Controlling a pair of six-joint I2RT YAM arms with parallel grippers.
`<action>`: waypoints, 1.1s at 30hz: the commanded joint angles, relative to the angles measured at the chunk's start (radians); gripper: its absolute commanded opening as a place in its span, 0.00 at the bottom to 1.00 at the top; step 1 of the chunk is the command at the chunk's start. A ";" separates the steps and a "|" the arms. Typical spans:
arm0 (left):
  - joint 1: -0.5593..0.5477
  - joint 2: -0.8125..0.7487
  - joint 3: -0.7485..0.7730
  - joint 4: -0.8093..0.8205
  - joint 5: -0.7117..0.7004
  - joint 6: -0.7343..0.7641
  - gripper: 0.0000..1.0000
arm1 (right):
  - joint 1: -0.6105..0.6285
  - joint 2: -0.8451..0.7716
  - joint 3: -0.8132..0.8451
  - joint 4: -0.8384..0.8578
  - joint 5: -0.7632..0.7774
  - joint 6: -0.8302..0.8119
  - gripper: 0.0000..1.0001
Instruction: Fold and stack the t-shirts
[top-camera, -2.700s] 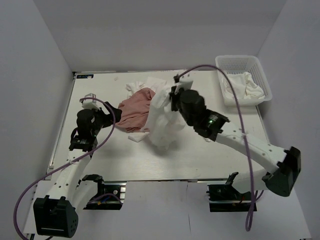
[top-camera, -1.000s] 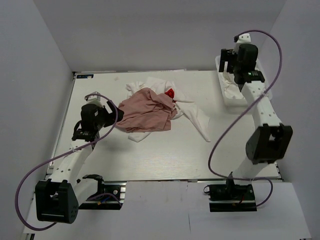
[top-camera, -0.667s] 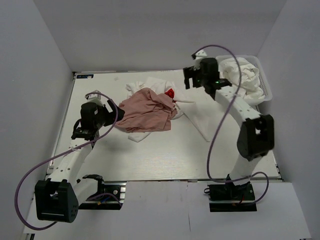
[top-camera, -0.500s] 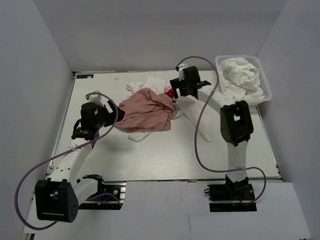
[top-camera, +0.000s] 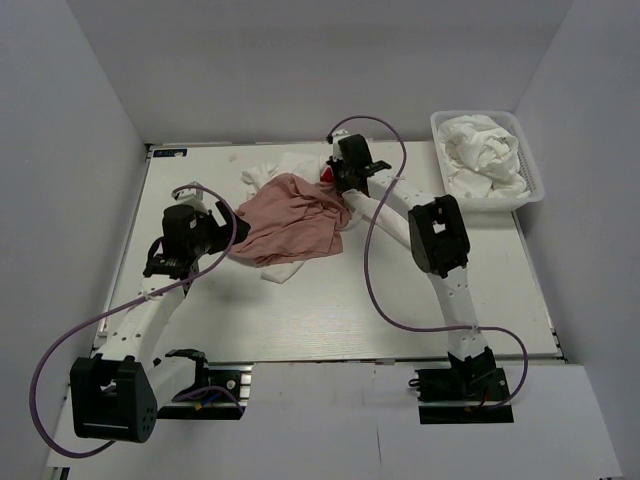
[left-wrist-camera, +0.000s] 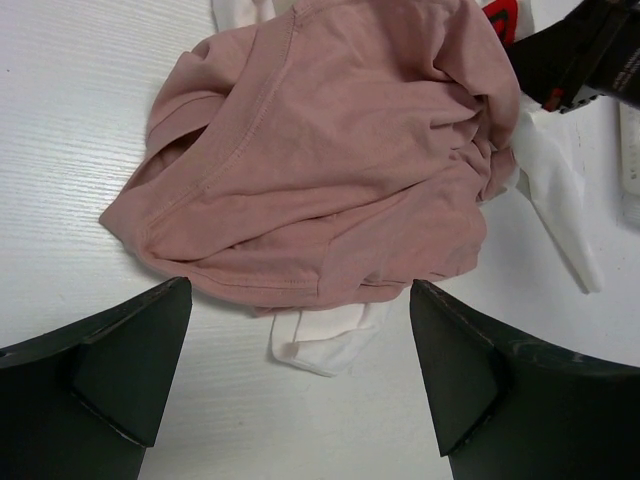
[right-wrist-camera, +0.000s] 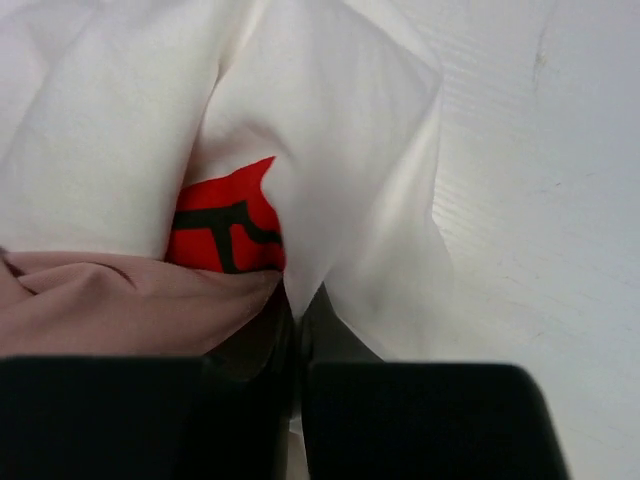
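Top external, pink t-shirt (top-camera: 290, 222): crumpled in a loose heap on the far half of the tabletop (top-camera: 330, 310), left of the middle, lying over white cloth.
Left wrist, same shirt: seams and a hem edge visible, folds bunched toward its right side.
White t-shirt (top-camera: 277, 168): rumpled under the pink one, showing past the heap's far edge and as a small flap at its near edge.
Red patch (right-wrist-camera: 225, 225): on the white t-shirt, crossed by dark line marks, lower part covered by the pink hem, just beside the right fingertips.
Right fingers (right-wrist-camera: 400, 420): pressed together, pinching a pucker of the white t-shirt right where it meets the pink cloth, at the far right side of the heap.
Right arm (top-camera: 440, 240): stretched from the near right edge of the tabletop across to the far side of the heap.
Left fingers (left-wrist-camera: 110, 380): spread wide, holding nothing, over bare tabletop at the heap's left side, clear of the cloth; well above the surface.
Left arm (top-camera: 150, 300): running along the left edge, wrist turned toward the heap.
White cloth bundle (top-camera: 480, 150): heaped inside the basket, rising to about its rim.
Basket (top-camera: 476, 114): white lattice plastic, at the far right corner of the tabletop, well apart from the heap.
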 joint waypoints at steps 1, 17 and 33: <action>-0.006 -0.005 0.040 -0.014 0.006 0.010 1.00 | 0.007 -0.181 -0.039 0.121 -0.006 0.009 0.00; -0.006 -0.044 0.031 0.005 0.035 0.010 1.00 | 0.052 -0.761 0.126 0.278 0.001 -0.160 0.00; -0.006 -0.044 0.031 -0.008 0.026 0.010 1.00 | 0.070 -0.810 0.063 0.112 -0.330 -0.148 0.00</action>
